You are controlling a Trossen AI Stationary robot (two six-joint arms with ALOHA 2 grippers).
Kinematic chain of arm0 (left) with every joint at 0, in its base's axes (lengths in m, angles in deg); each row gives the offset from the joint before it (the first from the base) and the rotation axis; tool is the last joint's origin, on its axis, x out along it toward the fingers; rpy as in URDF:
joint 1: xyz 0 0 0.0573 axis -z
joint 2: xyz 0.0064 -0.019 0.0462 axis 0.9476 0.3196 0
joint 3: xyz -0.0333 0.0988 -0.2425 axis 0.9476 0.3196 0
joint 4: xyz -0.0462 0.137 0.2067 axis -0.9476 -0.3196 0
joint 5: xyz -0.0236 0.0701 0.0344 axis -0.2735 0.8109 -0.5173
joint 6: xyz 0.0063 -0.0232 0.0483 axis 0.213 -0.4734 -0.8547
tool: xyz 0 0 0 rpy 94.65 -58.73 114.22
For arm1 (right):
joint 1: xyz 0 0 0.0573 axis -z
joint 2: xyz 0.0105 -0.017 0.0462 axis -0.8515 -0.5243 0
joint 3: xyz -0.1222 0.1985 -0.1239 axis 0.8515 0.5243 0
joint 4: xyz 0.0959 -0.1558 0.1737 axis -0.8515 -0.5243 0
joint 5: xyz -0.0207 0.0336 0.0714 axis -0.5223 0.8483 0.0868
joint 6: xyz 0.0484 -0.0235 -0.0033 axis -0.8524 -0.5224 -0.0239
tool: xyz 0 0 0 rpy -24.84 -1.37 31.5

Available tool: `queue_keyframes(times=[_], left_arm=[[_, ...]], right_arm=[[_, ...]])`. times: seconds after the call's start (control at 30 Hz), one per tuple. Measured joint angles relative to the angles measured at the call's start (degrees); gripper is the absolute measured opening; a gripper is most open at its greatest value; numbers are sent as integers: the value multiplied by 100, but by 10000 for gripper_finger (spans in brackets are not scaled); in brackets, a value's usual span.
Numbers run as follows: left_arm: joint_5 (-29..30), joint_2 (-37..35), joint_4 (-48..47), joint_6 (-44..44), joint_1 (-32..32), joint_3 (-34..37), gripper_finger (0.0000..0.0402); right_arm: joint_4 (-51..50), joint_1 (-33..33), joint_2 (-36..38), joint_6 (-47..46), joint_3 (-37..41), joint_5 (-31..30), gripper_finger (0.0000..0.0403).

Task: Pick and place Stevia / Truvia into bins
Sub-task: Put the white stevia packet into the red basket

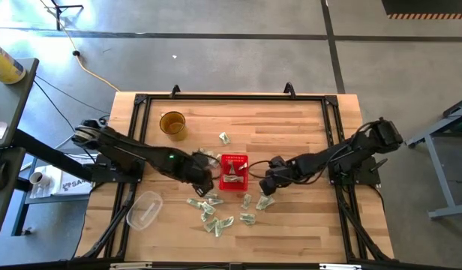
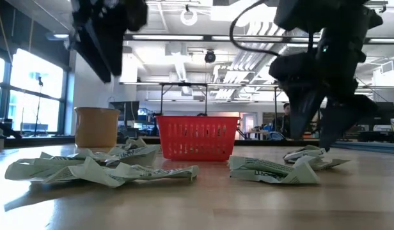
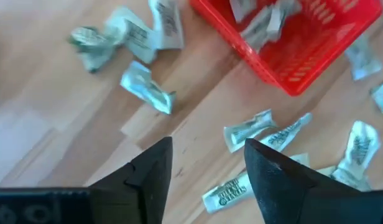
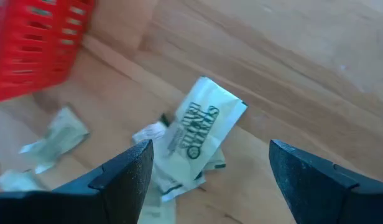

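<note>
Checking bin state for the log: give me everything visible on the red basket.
The red basket is a small rectangular bin that looks like plastic, with meshed, slotted sides. It sits upright on the wooden table, near the middle, between the two grippers; neither touches it. Several pale green and white sachets already lie inside. More sachets are scattered on the table around it, mostly on its front side. Whether any of those touch its walls cannot be told.

light: bright, even overhead | wrist views: motion blur | low view: arms backlit, window glare
</note>
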Motion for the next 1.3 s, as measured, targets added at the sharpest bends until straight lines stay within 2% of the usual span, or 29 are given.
queue_keyframes(times=[0.17,0.27,0.43,0.6,0.77,0.93,1.1,1.3], left_arm=[[893,-699,-741,768,270,0,230],[1192,-1054,-1155,991,373,0,230],[1332,-1361,-1625,1078,369,0,230],[1427,-1404,-1908,1080,367,0,230],[1314,-1404,-2110,1047,367,0,230],[1380,-1530,-2343,941,367,0,230],[1653,-1729,-2809,1094,363,2,230],[1904,-2052,-2948,1145,363,0,230]], right_arm=[[469,43,-403,-251,-36,222,310],[368,43,-587,-389,-312,33,310],[-352,172,-878,-347,-1083,-362,308],[-1376,270,-1480,-178,-1603,-209,287],[-1503,162,-1756,-189,-1906,-30,263],[-1453,157,-1769,-604,-1949,165,243],[-1739,157,-1769,-686,-1958,235,187],[-1769,197,-1748,-525,-1958,183,71]])
